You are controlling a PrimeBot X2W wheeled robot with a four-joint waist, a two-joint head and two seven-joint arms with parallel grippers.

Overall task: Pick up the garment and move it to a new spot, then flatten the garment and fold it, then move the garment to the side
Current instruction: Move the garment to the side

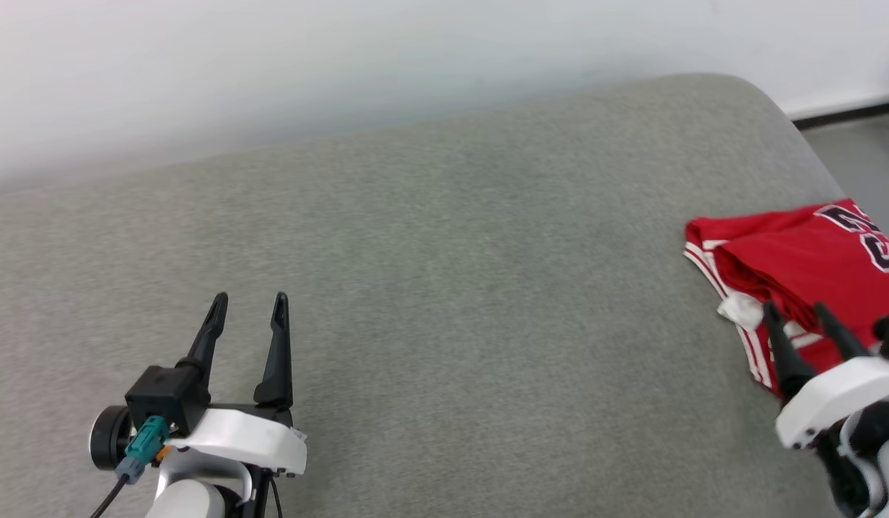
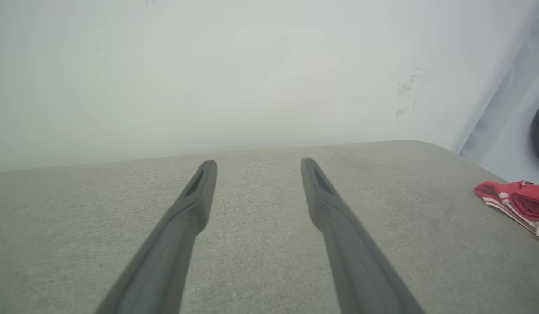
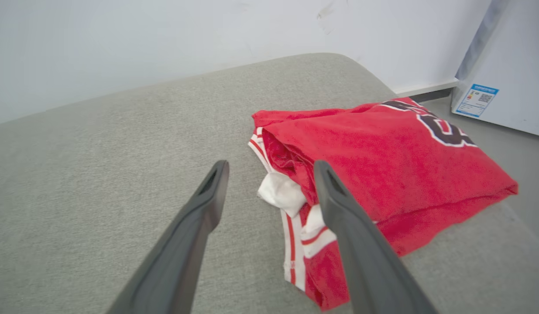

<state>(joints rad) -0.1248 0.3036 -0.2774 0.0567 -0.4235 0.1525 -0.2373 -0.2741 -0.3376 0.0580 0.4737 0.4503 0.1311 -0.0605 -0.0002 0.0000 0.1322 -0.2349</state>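
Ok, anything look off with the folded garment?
Slightly: a white flap and striped trim poke out from under the folded garment, so the fold looks untidy, and it lies close to the edge of the grey cushion.

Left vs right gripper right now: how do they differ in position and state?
1. The left gripper hangs over bare grey cushion, well away from the garment. The right gripper is at the garment's near edge, its fingers reaching over the folded red fabric.
2. In the head view the left gripper is at lower left with its wrist in frame. The right gripper is in the lower right corner, its wrist partly cut off.
Shared: both are open and hold nothing.
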